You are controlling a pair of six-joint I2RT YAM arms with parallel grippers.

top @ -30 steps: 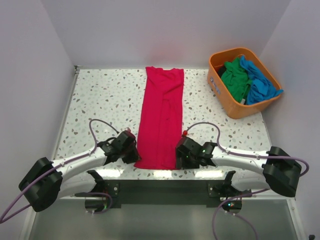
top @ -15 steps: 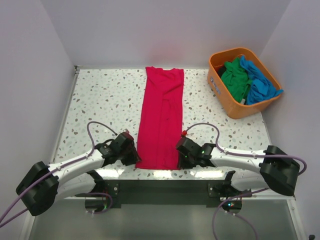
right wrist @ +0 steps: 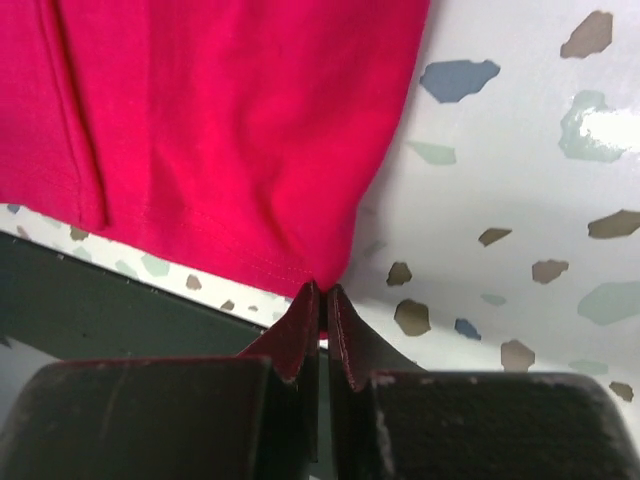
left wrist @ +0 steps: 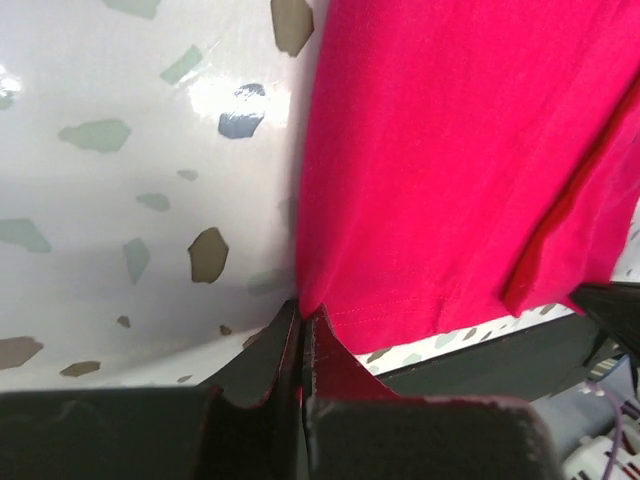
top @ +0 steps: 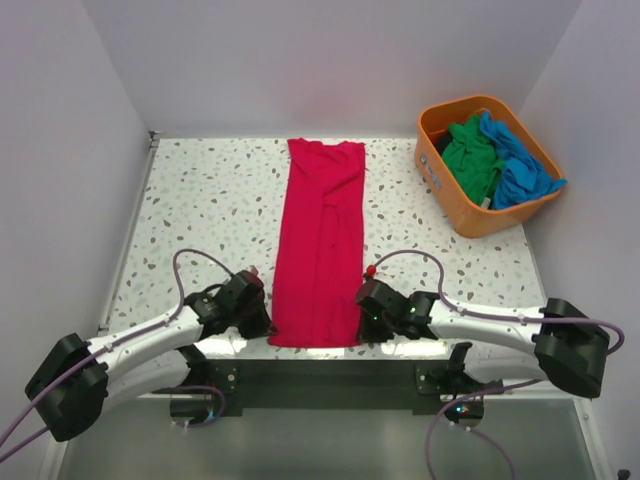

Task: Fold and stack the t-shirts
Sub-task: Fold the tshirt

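- An orange basket (top: 482, 222) stands at the far right corner of the bench (top: 210, 200); it is tilted a little relative to the bench edges
- Inside it lie two crumpled shirts: the green shirt (top: 468, 155) on the left, the blue shirt (top: 522, 168) on the right, touching each other; a bit of the blue one hangs over the right rim
- The red shirt (top: 322, 240) lies flat down the middle of the bench as a long narrow strip, sides folded in; one short end is at the far edge and its hem is at the near edge, well apart from the basket
- The left end effector (left wrist: 302, 318) is closed tight on the near left corner of the red shirt, cloth pinched between its fingers right at the hem
- The right end effector (right wrist: 322, 296) is likewise clamped on the near right corner of that hem
- Both arms lie low along the near edge, one on each side of the strip; nothing lies between the red shirt and the basket
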